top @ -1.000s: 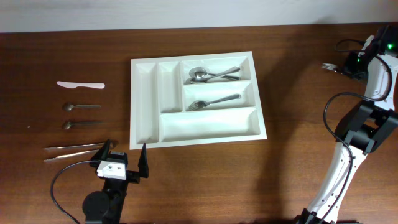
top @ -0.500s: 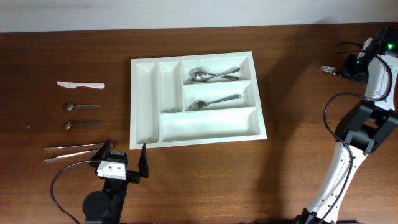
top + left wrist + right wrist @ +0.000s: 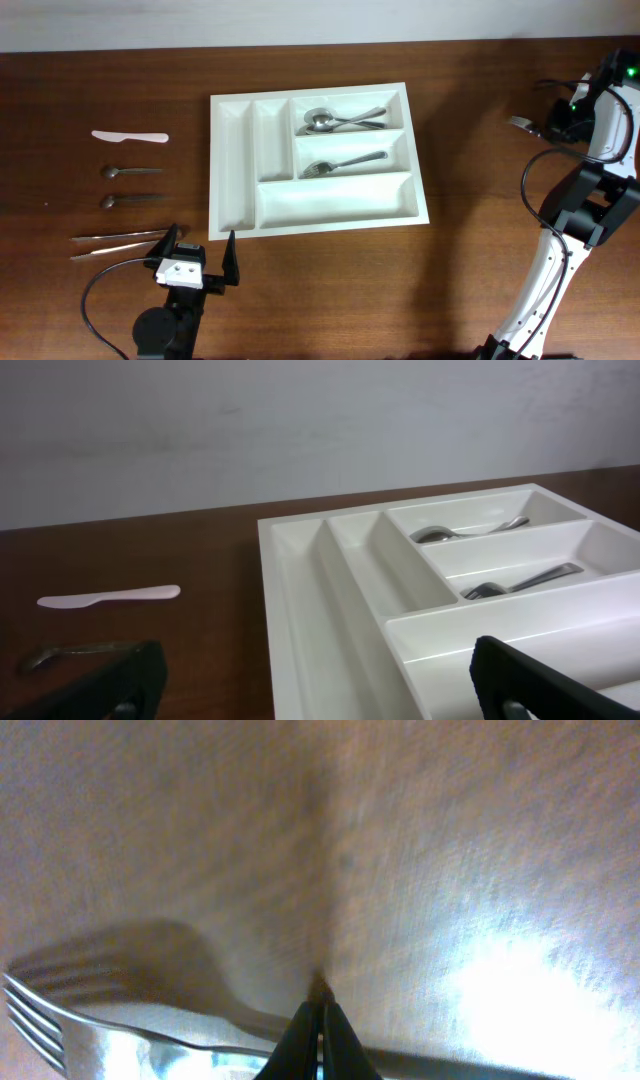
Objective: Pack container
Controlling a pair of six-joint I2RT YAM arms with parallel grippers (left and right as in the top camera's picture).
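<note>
Compared with a second ago, we are seeing the right gripper (image 3: 321, 1030), clamped on a fork (image 3: 130, 1015), drifting toward the near table edge, right of the container (image 3: 232, 160) sitting mid-table, and advising a level carry into its fork compartment (image 3: 396, 163); the left gripper (image 3: 203, 252) is idling, jaws apart.

The table (image 3: 330, 290) was dark reddish-brown wood with a fine grain; a plain pale wall (image 3: 300, 430) stood directly behind its far edge; the light was soft and even; one bright glare (image 3: 500, 990) lay on the wood in the right wrist view.
</note>
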